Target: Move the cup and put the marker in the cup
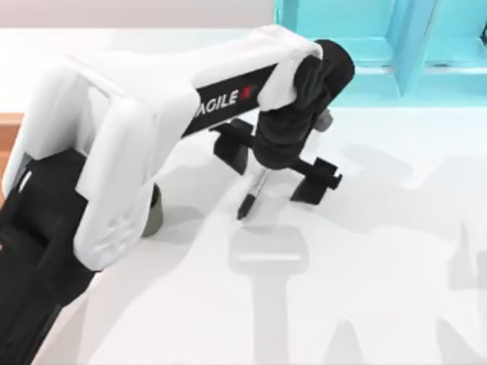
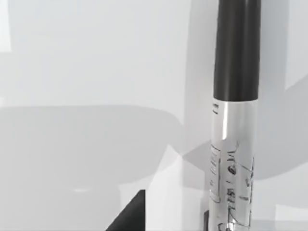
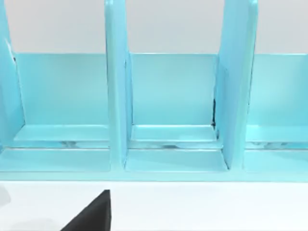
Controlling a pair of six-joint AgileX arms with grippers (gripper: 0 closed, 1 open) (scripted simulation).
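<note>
The marker [image 1: 253, 194] lies on the white table near the middle, with its black end toward the front. My left gripper [image 1: 270, 175] hangs right over its rear part, open, with one finger on each side and clear of it. In the left wrist view the marker [image 2: 235, 115] is close up, showing a black cap and a pale labelled band. The olive cup [image 1: 154, 211] stands to the left of the marker, mostly hidden behind my left arm. My right arm is parked off to the right.
A teal rack [image 1: 380, 46] with upright dividers stands at the back right of the table, and the right wrist view faces the teal rack [image 3: 168, 110]. A brown strip [image 1: 9, 137] lies at the far left edge. The white table [image 1: 365, 289] is bare at the front right.
</note>
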